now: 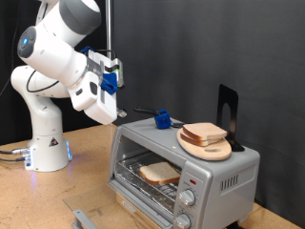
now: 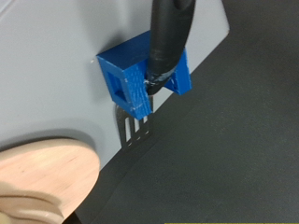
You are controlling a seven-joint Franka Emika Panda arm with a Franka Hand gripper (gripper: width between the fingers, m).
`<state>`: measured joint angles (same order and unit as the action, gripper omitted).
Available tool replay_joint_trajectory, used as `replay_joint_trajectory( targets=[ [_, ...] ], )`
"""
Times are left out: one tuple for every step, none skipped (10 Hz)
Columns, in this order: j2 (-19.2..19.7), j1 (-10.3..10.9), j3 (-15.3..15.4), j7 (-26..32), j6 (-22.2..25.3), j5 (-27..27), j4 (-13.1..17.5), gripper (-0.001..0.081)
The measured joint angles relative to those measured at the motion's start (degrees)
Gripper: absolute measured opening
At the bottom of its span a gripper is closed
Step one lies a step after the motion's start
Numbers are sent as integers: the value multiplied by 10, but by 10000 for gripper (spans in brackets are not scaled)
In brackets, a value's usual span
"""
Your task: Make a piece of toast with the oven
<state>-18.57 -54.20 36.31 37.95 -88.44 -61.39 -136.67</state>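
The oven [image 1: 219, 170] stands at the exterior view's lower right with its glass door [image 1: 129, 196] dropped open. The piece of toast [image 1: 159, 173] lies flat on the wire rack inside. Two stacked bread slices lie on a round wooden plate [image 1: 212, 149] on the oven's top. A slotted spatula with a blue block [image 1: 162, 120] and a black handle also rests on that top. In the wrist view the blue block [image 2: 140, 79] and plate edge [image 2: 47, 177] show close up. My gripper [image 1: 120, 114] hovers at the oven's top left corner, near the handle's end; its fingers do not show in the wrist view.
A black stand [image 1: 227, 113] rises behind the plate. The oven's knobs [image 1: 187, 199] are at its right front. The robot base [image 1: 48, 148] stands on the wooden table at the exterior view's left. A grey object [image 1: 84, 218] lies at the bottom edge.
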Motion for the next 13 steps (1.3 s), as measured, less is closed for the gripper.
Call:
replay_joint_trajectory(
  targets=[
    [2, -1, 0, -29, 18, 16, 3, 682],
    [11, -4, 0, -73, 48, 40, 14, 682],
    [24, -10, -1, -107, 69, 56, 29, 682],
    [38, -18, -5, -128, 75, 59, 40, 682],
    [51, -28, -10, -132, 71, 57, 47, 682],
    [61, -39, -20, -130, 64, 53, 52, 682],
    [70, -49, -29, -122, 57, 47, 56, 682],
    [80, -59, -38, -119, 56, 46, 60, 682],
    [93, -68, -44, -123, 56, 47, 67, 682],
    [108, -77, -50, -132, 55, 49, 76, 682],
    [125, -84, -54, -138, 52, 54, 86, 682],
    [141, -88, -58, -140, 47, 61, 97, 682],
    [155, -92, -60, -140, 43, 71, 107, 682]
  ],
)
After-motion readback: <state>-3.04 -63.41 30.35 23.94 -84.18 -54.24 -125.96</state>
